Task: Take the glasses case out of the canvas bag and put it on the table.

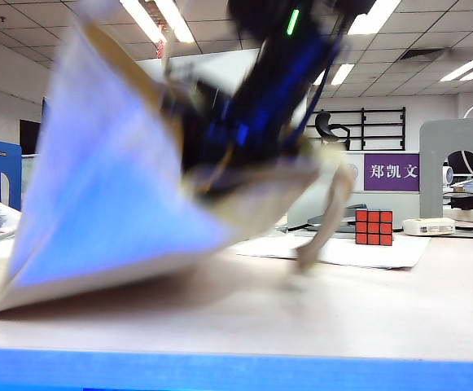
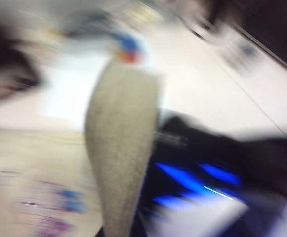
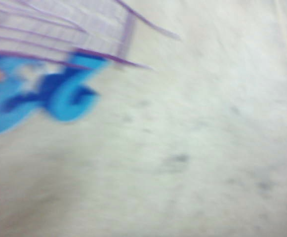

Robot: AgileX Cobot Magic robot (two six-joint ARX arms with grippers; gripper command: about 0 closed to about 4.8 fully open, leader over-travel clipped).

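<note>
Filling the left and middle of the exterior view, the canvas bag (image 1: 114,195) is lifted into a tall wedge, its lower edge on the table (image 1: 342,309) and its upper edge drawn up toward twelve o'clock. A dark arm with blue and green lights comes down from the top of that view to the bag's raised mouth at about one o'clock from the bag's centre; motion blur hides where the arm ends. One strap handle (image 1: 326,220) hangs loose at four o'clock from the mouth, reaching down near the tabletop. Beyond it, at about three o'clock from the bag, a red Rubik's cube (image 1: 374,226) stands on a white sheet (image 1: 334,249).

The left wrist view is badly smeared: a broad beige band, probably a strap or fold of the bag (image 2: 121,148), runs up the middle, with printed cloth at eight o'clock and a dark arm with blue lights at four o'clock. The left gripper itself is not distinguishable there; its fingers are closed, though on what I cannot tell.

The right wrist view is pressed close to soiled beige cloth (image 3: 183,148) bearing blue lettering at ten o'clock. The right gripper is not visible there, so I cannot tell how its fingers stand.

The glasses case appears in none of the views.
</note>
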